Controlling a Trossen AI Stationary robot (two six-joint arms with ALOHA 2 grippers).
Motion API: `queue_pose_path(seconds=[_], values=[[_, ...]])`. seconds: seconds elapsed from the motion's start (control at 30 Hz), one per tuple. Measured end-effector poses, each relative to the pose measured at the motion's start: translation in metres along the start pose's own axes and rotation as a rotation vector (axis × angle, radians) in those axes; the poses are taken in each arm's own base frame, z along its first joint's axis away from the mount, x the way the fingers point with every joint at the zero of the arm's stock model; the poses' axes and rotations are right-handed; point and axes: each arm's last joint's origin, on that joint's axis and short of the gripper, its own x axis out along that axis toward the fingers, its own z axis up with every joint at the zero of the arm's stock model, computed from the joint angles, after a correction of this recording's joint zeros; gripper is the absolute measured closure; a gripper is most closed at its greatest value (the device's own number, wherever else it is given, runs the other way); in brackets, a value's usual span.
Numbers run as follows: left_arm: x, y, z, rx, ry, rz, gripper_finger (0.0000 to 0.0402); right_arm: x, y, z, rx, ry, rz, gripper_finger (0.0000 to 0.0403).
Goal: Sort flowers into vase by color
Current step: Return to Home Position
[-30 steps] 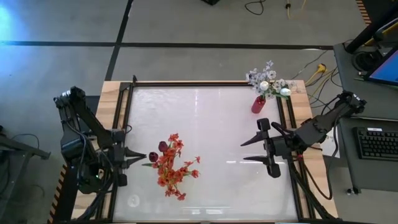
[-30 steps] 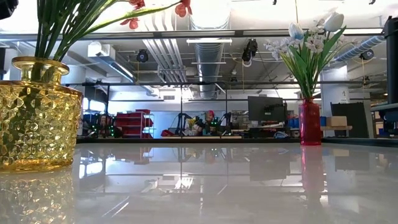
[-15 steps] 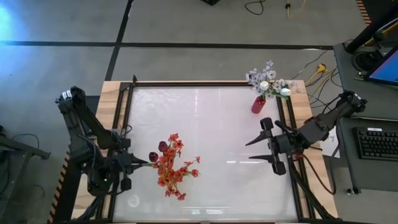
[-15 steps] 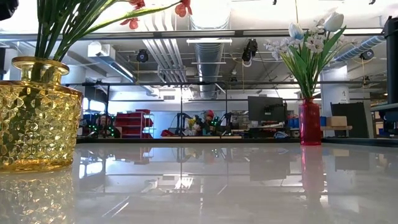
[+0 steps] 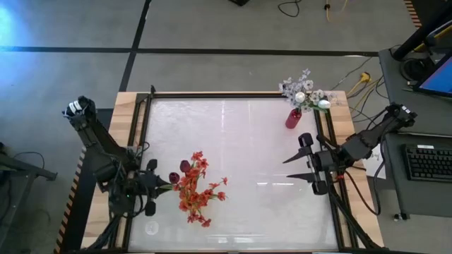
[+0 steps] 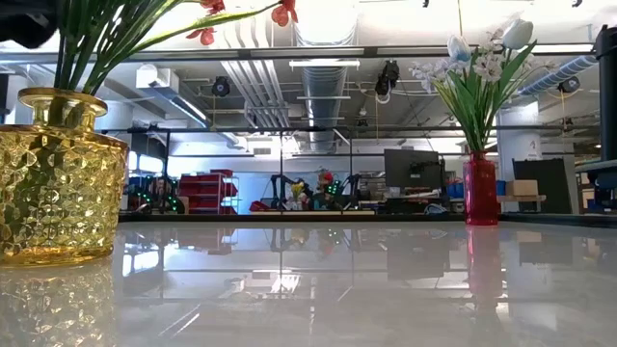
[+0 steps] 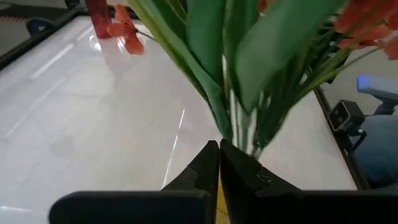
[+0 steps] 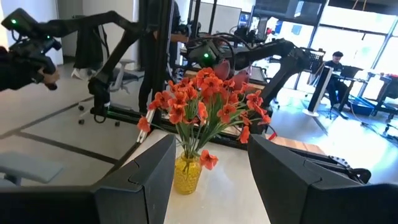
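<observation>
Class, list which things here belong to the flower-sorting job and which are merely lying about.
Job: red-orange flowers in the yellow vase; white flowers in the red vase; left gripper, shut; right gripper, open.
Lying about: keyboard; yellow cable.

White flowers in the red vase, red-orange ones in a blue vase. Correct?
Not quite. The red-orange flowers stand in a yellow vase, not a blue one; the low view shows it. The white flowers are indeed in the red vase.
</observation>
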Motion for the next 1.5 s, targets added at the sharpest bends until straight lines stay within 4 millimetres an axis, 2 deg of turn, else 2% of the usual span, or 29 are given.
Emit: queue_pose_path(seconds=[0.27, 0.6, 0.87, 1.13, 1.5], values=[[0.013, 0.02, -0.001, 0.028, 0.001, 0.014, 0.0401, -0.003, 0.0, -0.01, 0.009, -0.013, -0.007, 0.0209], [0.017, 0.052, 0.006, 0.105, -0.042, 0.02, 0.0401, 0.001, -0.008, -0.022, -0.037, -0.063, -0.077, 0.0209], [0.013, 0.081, -0.005, 0.079, -0.125, 0.024, 0.0401, 0.005, -0.023, -0.029, -0.057, -0.105, -0.125, 0.0209], [0.008, 0.102, -0.017, 0.046, -0.216, 0.055, 0.0401, 0.004, -0.044, -0.032, -0.061, -0.101, -0.168, 0.0209], [-0.005, 0.116, -0.016, 0.087, -0.311, 0.084, 0.0402, -0.018, -0.049, -0.041, -0.036, -0.151, -0.166, 0.0209]])
